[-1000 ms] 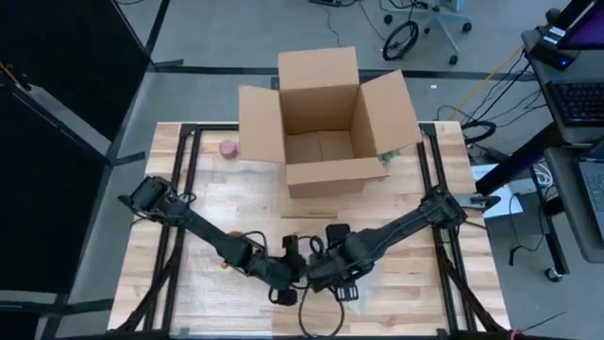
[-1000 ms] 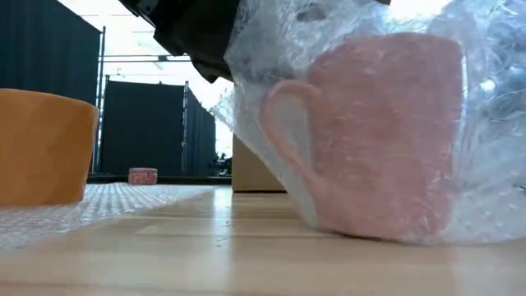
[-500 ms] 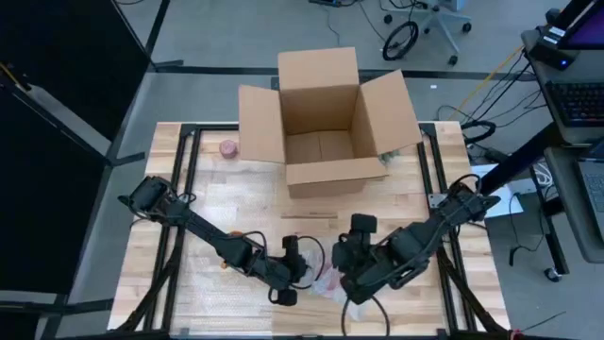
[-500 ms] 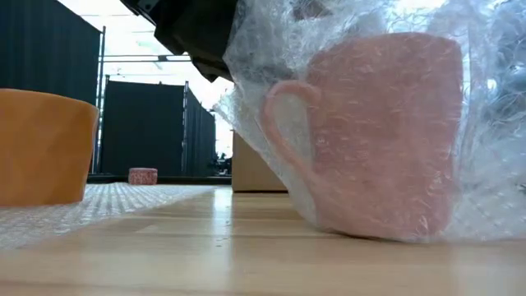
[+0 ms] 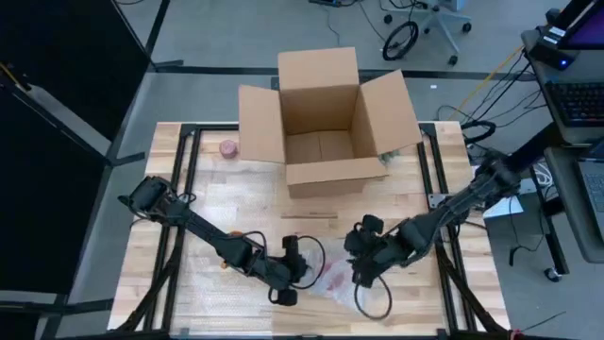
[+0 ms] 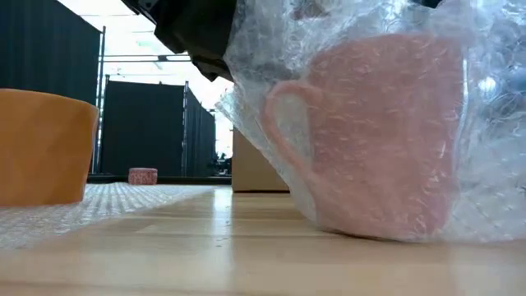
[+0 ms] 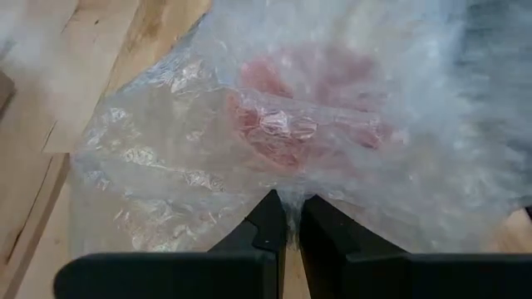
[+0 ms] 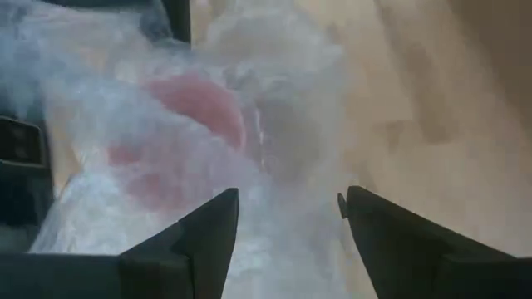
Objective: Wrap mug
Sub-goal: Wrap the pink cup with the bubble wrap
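A pink mug [image 6: 386,131] stands upright on the wooden table near its near edge, its handle [image 6: 275,123] showing. A loose sheet of clear bubble wrap [image 7: 166,158] covers it. From above, the mug [image 5: 332,274] sits between my two grippers. My left gripper [image 5: 304,267] is on its left side, shut on the wrap [image 7: 288,218]. My right gripper [image 5: 361,267] is on its right side, open [image 8: 287,212], with the wrapped mug [image 8: 187,124] just ahead of its fingers. My left gripper pinches a gathered bunch of the bubble wrap [image 7: 289,199] between its two fingers, at the wrap's edge beside the mug. It comes from the table's left, slanting down. The wrap spreads from the fingertips over the mug, which stands on the table. Whether my right gripper touches the wrap cannot be told.
An open cardboard box [image 5: 326,118] stands at the table's far middle, with a small pink roll [image 5: 227,148] to its left. An orange object [image 6: 41,148] and a flat stretch of bubble wrap [image 6: 82,205] lie at the near left.
My right gripper has drawn back from over the mug toward the table's right edge, and its arm has swung out to the right. The wrapped mug now shows uncovered between the grippers. My left gripper has kept its hold.
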Available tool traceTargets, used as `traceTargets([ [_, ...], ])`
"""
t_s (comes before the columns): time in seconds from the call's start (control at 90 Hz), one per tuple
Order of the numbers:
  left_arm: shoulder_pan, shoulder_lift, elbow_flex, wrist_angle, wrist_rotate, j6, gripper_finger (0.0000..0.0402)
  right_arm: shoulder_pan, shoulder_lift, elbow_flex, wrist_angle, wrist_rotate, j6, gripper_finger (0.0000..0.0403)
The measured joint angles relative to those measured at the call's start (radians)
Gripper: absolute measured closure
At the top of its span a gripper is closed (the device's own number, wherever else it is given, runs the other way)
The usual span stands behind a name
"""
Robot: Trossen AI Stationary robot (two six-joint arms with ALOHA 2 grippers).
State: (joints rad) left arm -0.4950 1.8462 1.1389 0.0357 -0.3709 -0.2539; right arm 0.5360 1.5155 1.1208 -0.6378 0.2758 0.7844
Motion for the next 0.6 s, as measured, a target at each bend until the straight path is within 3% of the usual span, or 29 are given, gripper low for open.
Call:
traceTargets([
  [0.1,0.0,0.0,0.0,0.0,0.0,0.0,0.0388,-0.027,-0.025,-0.135,0.315,-0.111,0.0,0.0193],
  [0.156,0.0,0.0,0.0,0.001,0.0,-0.001,0.0388,-0.034,-0.024,-0.162,0.403,-0.147,0.007,0.0193],
  [0.6,0.004,0.0,0.0,0.008,-0.001,-0.002,0.0388,-0.051,0.062,-0.119,0.321,-0.092,-0.007,0.0229],
])
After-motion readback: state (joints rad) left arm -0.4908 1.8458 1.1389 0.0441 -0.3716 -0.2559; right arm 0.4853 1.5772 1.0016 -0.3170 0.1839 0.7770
